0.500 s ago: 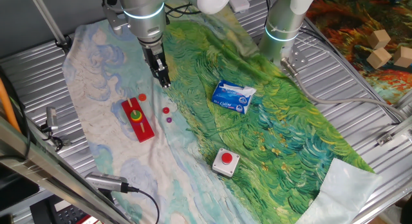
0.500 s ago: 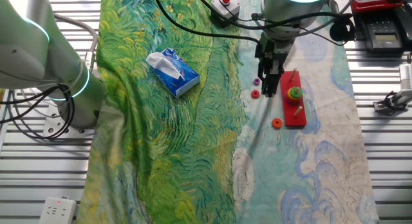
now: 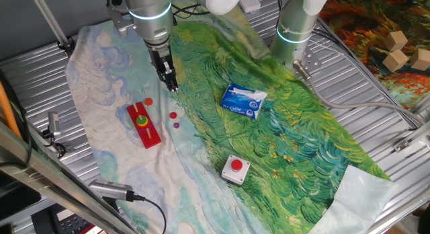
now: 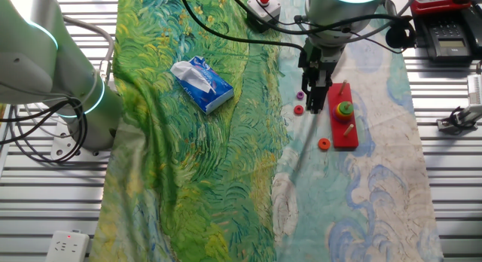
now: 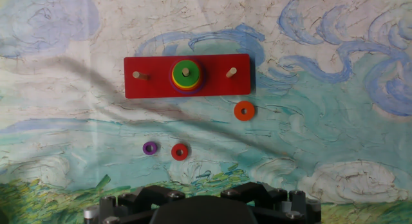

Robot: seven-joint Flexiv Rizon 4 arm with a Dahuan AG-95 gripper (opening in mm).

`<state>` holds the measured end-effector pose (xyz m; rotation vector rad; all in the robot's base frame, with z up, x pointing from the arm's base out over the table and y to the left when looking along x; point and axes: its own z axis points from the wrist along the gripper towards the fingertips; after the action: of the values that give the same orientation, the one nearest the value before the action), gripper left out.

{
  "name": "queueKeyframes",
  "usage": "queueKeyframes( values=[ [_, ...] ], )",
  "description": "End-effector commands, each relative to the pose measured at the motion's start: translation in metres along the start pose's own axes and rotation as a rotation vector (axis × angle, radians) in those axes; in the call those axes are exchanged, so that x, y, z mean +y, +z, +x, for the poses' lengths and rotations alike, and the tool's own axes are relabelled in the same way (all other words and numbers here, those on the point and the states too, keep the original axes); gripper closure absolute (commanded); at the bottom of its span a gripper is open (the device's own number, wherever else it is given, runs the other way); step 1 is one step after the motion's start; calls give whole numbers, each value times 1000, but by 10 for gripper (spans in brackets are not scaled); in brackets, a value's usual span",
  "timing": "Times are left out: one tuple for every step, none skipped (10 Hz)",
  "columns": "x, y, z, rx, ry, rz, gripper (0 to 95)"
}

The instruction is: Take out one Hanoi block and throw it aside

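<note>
The green Hanoi block (image 5: 178,71) sits on top of a yellow disc on the middle peg of the red board (image 5: 154,89). It also shows in one fixed view (image 3: 142,118) and in the other fixed view (image 4: 345,108). My gripper (image 3: 173,85) hangs above the cloth beside the board, apart from it, and also shows in the other fixed view (image 4: 315,105). Its fingers look pressed together into one narrow tip and hold nothing. The hand view shows the hand's dark body and two fingers at the bottom edge.
An orange disc (image 5: 244,111), a red disc (image 5: 180,151) and a purple disc (image 5: 150,147) lie loose on the cloth near the board. A blue tissue pack (image 3: 244,101) and a red-button box (image 3: 236,168) lie further off. A second arm (image 3: 295,25) stands at the back.
</note>
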<state>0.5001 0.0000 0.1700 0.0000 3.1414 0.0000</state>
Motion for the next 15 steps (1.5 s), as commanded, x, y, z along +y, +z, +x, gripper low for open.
queueKeyframes(
  values=[
    [0, 0, 0, -68, -26, -44, 950],
    [0, 0, 0, -68, -27, -42, 950],
    [0, 0, 0, -68, -27, -42, 950],
    [0, 0, 0, -68, -27, -42, 950],
    [0, 0, 0, -68, -27, -42, 950],
    [0, 0, 0, -68, -27, -42, 950],
    [0, 0, 0, -68, -27, -42, 950],
    [0, 0, 0, -68, -27, -42, 950],
    [0, 0, 0, -68, -27, -42, 950],
    [0, 0, 0, -68, -27, -42, 950],
    [0, 0, 0, -68, -27, -42, 950],
    [0, 0, 0, -68, -27, -42, 950],
    [0, 0, 0, -67, -26, -42, 950],
    [0, 0, 0, -66, -25, -42, 950],
    [0, 0, 0, -66, -25, -42, 950]
  ],
)
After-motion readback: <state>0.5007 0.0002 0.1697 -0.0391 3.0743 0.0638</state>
